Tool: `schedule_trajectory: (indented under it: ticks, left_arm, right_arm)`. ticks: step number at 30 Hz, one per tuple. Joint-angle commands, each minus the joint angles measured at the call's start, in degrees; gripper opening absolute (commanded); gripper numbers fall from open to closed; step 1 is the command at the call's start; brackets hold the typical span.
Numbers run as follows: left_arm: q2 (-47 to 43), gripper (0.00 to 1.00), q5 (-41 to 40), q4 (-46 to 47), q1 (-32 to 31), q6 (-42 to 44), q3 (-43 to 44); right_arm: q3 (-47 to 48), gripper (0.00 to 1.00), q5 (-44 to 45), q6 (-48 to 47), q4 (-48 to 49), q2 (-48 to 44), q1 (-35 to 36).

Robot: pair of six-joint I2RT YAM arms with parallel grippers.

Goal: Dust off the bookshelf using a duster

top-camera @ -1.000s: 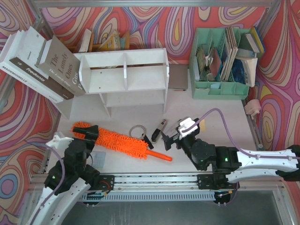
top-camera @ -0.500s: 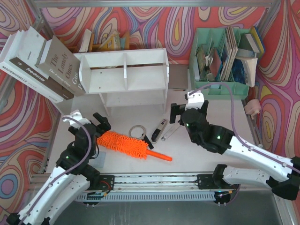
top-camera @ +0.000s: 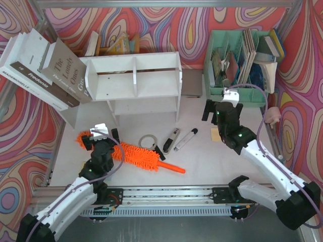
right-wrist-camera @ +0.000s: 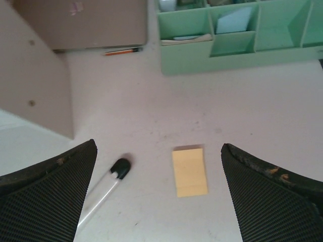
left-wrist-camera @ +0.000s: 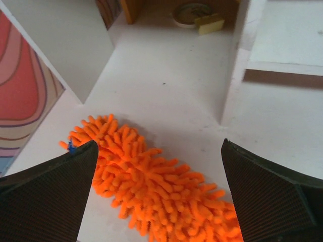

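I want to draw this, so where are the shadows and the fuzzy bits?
Top external view: even light, everything sharp. Left wrist view: the fluffy orange chenille duster is crisp; the white wooden two-tier bookshelf casts a grey shadow. Right wrist view: the flat yellow notepad is sharp, its shadow thin.

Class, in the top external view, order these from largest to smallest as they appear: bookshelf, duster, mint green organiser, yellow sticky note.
1. bookshelf
2. mint green organiser
3. duster (long but thin, part hidden; unsure)
4. yellow sticky note
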Motion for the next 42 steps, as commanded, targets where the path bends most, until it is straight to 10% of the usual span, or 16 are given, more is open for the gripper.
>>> schedule_trajectory:
  ticks: [1,27,42]
  left_arm:
    - [5.03,0.98,0.97,14.83,5.21,6.43,-2.78]
    - [59.76,0.98,38.09,66.05,34.53,-5.61,-2.67]
    - [57.58,0.98,42.41,49.97,37.55,-7.89,4.68]
  right_arm:
    - [-2.21,0.99,-4.68,-1.4,7.63,3.32,-6.74]
    - [-26.24,0.99,-7.78,-13.41,64.45,27.19,-20.69]
    - [-28.55,0.99,-27.31,-17.37,81.6,38.82,-23.89]
